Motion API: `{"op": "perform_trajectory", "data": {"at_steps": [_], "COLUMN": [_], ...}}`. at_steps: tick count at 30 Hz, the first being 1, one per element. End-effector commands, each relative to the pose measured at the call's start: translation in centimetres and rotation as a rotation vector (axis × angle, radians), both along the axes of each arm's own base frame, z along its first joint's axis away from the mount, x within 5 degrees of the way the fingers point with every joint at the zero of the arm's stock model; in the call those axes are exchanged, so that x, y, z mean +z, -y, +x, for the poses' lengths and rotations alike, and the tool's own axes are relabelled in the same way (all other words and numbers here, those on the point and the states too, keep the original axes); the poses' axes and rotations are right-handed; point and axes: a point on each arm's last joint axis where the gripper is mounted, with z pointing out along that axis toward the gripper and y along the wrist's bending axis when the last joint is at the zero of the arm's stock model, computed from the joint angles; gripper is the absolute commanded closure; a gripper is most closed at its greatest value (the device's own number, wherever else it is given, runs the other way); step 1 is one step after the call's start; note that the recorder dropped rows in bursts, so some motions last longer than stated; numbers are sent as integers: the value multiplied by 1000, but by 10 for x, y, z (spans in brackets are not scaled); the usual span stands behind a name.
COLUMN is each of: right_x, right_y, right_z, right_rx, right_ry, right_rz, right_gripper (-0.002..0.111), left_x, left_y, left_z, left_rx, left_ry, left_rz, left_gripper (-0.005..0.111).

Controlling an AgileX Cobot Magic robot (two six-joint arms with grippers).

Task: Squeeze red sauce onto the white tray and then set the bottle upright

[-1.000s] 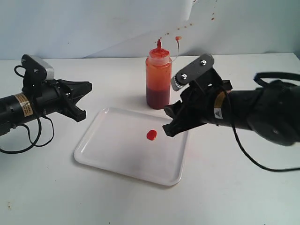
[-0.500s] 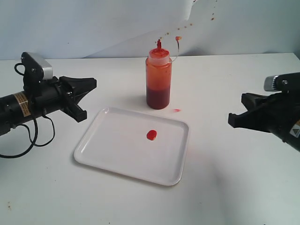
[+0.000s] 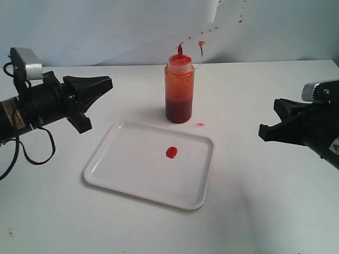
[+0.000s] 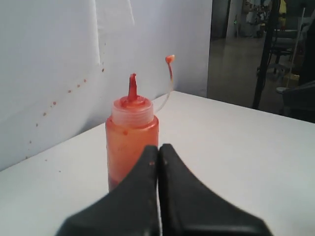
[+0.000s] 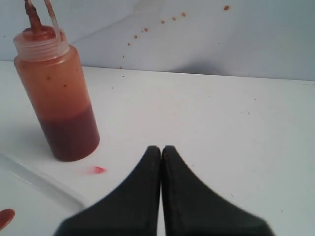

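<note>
right claw [image 3: 261, 132] no longer over white tray [image 3: 132, 172], well aside

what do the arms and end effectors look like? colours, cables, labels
Both arms are matte black. Left end effector and right end effector have tapered, wedge-shaped black fingers. Each wrist carries a silver-grey camera box. The left arm has a yellowish label and a loose black cable.

Black arms [image 3: 45, 103], silver camera housing [image 3: 25, 59], looping cable [image 3: 35, 153], yellow label [image 3: 7, 114]
</note>
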Motion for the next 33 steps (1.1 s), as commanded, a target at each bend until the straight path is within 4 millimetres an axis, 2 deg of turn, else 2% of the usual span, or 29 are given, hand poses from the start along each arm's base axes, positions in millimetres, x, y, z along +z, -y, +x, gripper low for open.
{"op": "perform_trajectory", "data": {"at_steps": [1, 8, 19, 24, 33], "right_x": [1, 0, 0, 0, 0], "right_y": [0, -11, -11, -11, -10], "right_z": [-2, -5, -5, -5, -5], "right_rx": [13, 153, 147, 147, 144], "right_ry": [15, 21, 15, 17, 16], "right_rz": [-7, -62, -44, -43, -41], "right_gripper": [108, 108, 108, 108, 108], "left_x": [25, 43, 65, 81, 83], "left_y": [-4, -6, -6, -6, -6], "left_z": [-25, -71, -111, -124, -125], "left_rx": [39, 38, 15, 7, 7], "left_ry": [45, 94, 156, 242, 253], "left_rz": [-54, -53, -84, -83, -82], "left_gripper": [107, 107, 107, 107, 107]}}
